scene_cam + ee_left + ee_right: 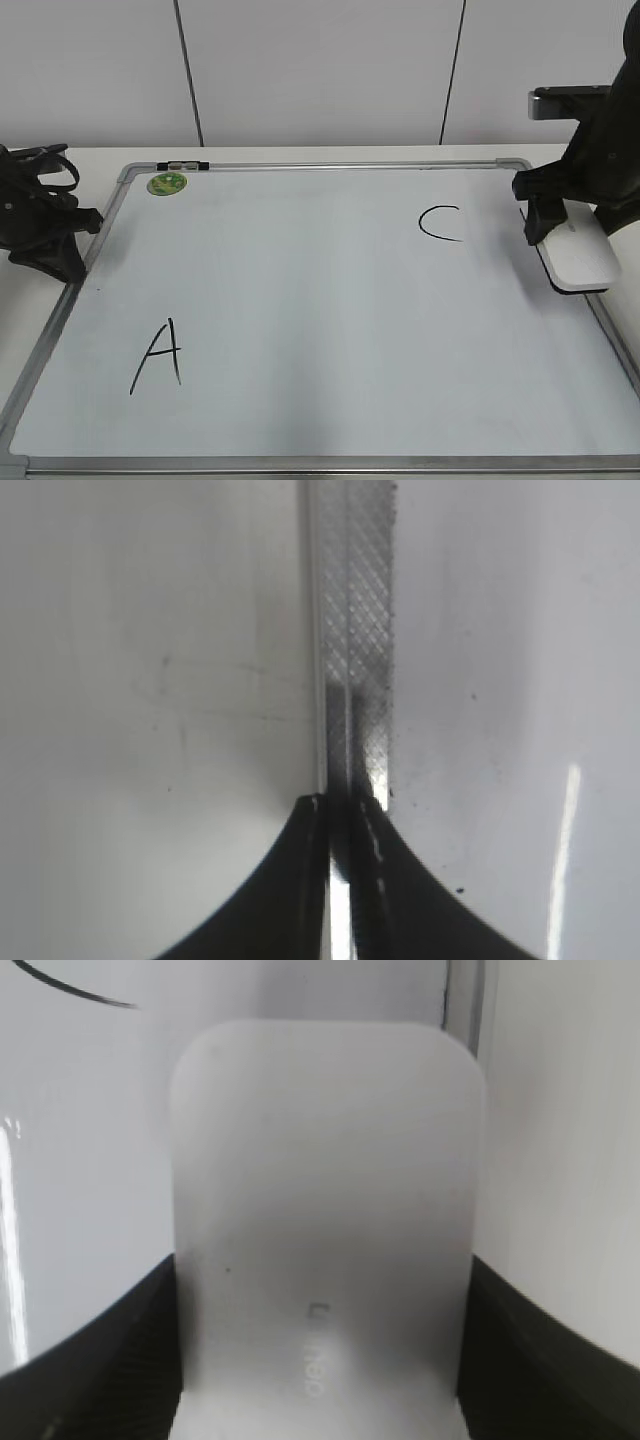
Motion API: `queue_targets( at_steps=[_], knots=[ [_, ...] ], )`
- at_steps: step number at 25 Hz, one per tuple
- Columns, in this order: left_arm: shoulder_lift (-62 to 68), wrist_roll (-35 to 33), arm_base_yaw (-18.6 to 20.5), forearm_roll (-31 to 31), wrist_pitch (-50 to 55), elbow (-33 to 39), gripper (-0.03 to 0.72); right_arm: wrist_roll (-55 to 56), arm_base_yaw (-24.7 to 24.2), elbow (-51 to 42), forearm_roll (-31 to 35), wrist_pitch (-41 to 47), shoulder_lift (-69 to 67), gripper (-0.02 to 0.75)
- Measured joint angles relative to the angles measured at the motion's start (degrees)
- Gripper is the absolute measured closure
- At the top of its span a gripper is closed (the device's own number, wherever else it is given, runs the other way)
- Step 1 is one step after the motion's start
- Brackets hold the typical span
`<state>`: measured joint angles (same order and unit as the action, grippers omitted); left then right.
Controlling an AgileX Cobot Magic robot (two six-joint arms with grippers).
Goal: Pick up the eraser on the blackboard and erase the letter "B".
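The blackboard (320, 300) is a white board in a silver frame, lying flat. Black letters "A" (158, 357) and "C" (441, 223) are on it; no letter "B" shows on it. The white eraser (577, 252) is held up above the board's right edge, its top also filling the right wrist view (325, 1220). My right gripper (545, 215) has its jaws on both sides of the eraser (320, 1360), shut on it. My left gripper (75, 255) rests shut at the board's left frame (350, 680), its fingertips (345, 805) together and empty.
A round green magnet (166, 183) and a small marker (181, 164) sit at the board's top left. The white table (300, 152) runs behind the board, with a white panelled wall beyond.
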<state>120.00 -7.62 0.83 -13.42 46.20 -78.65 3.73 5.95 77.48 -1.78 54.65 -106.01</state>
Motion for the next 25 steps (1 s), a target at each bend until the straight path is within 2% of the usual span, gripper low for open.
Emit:
queue_targets(
  at_steps=[6,12,25],
  knots=[
    [0.00,0.00,0.13,0.10,0.00,0.00,0.675,-4.58,-1.37,0.00,2.33,-0.62,-1.57,0.184],
    [0.00,0.00,0.13,0.10,0.00,0.00,0.674,-10.54,-4.35,-0.11,7.66,-0.66,-3.64,0.184],
    [0.00,0.00,0.13,0.12,0.03,0.00,0.674,-12.11,-5.32,-0.11,8.37,-5.73,-6.33,0.184]
  ],
)
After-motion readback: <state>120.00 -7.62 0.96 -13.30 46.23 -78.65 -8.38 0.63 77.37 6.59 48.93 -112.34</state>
